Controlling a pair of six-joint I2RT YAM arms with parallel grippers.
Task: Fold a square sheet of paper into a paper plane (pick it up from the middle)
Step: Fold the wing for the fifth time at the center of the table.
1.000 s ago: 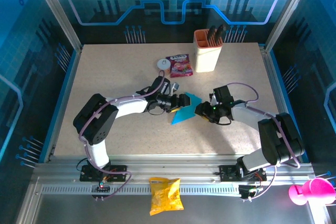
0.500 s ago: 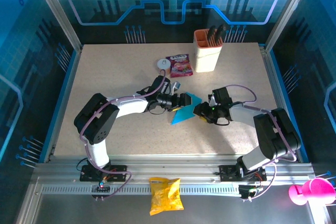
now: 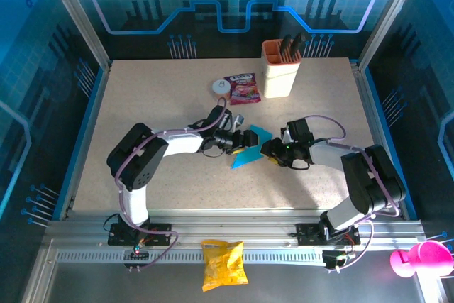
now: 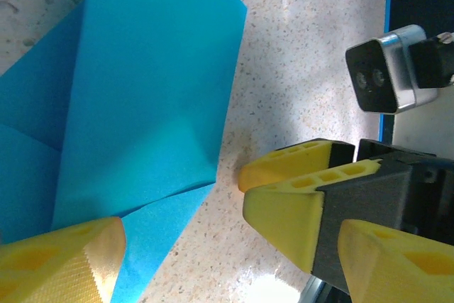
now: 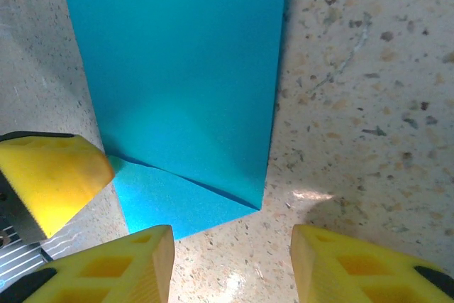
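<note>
The square sheet of paper (image 3: 249, 152) lies folded on the table between my two grippers, bright cyan-blue, with an upper flap over a lower layer (image 4: 142, 83) (image 5: 177, 54). My left gripper (image 3: 246, 137) (image 4: 227, 267) is open at the sheet's left edge, and one of its yellow fingers (image 4: 60, 264) overlaps the paper's corner. My right gripper (image 3: 267, 149) (image 5: 230, 267) is open just short of the sheet's right corner, nothing between its fingers. The right gripper's fingers (image 4: 291, 164) show in the left wrist view. The paper plane is not yet finished.
A beige holder cup (image 3: 279, 70) with dark tools stands at the back. Left of it lie a pink-red snack packet (image 3: 242, 89) and a small white disc (image 3: 220, 86). A yellow snack bag (image 3: 223, 264) sits on the front rail, and a pink object (image 3: 418, 259) is at the bottom right.
My right gripper has crept slightly left towards the paper and its jaws have narrowed a little. The left arm's elbow has shifted right. The paper has stayed put.
</note>
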